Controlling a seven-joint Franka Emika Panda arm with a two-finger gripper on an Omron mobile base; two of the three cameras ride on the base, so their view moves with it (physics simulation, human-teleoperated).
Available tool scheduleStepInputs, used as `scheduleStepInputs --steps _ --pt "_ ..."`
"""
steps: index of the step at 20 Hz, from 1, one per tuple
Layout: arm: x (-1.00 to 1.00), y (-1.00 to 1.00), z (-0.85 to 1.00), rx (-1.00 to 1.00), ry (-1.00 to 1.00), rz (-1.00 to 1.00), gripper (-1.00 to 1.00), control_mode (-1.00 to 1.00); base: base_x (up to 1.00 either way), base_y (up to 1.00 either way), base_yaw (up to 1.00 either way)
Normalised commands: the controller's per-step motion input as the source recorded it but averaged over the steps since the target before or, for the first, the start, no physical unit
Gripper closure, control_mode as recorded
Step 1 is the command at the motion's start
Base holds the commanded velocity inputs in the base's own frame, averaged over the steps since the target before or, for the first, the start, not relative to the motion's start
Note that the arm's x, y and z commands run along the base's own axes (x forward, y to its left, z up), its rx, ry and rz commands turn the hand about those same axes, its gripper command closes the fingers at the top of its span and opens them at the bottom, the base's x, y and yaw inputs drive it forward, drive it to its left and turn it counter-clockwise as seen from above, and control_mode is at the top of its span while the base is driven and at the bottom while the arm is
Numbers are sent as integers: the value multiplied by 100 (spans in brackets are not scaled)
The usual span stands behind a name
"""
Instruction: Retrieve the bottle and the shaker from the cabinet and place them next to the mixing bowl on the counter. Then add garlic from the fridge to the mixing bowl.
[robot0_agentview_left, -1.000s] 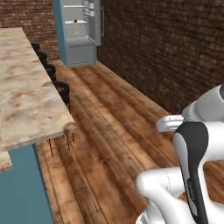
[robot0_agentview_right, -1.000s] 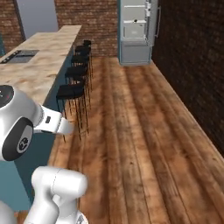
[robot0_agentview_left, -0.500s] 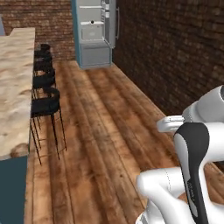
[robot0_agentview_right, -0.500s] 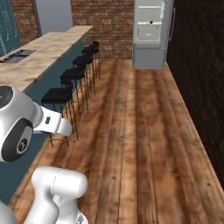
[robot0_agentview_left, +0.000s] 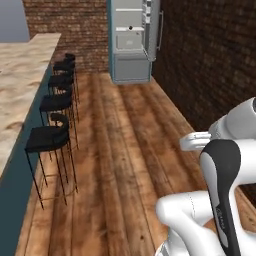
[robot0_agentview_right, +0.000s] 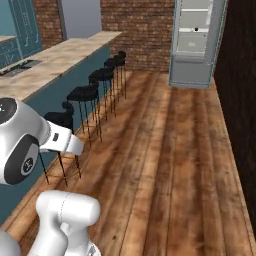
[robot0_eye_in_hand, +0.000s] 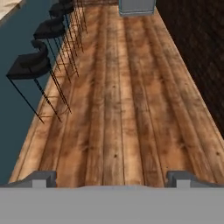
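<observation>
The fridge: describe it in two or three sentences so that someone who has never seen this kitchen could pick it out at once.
Follow the wooden floor to the brick wall at the far end. There stands the fridge, tall with teal sides. Its door is open, showing a pale grey inside with white shelves, unlike the black stools along the counter.

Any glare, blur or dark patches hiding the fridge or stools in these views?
Left base view: even, flat light, no glare; fridge open, slightly soft with distance. Right base view: brick wall at right very dark. Hand view: stools sharp, thin leg shadows; gripper open.
</observation>
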Motion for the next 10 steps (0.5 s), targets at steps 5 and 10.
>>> scheduleStepInputs --steps 5,10 --pt "0 0 0 0 0 0 -100 100 100 -79 10" --pt "0 0 0 0 0 0 -100 100 100 -83 1"
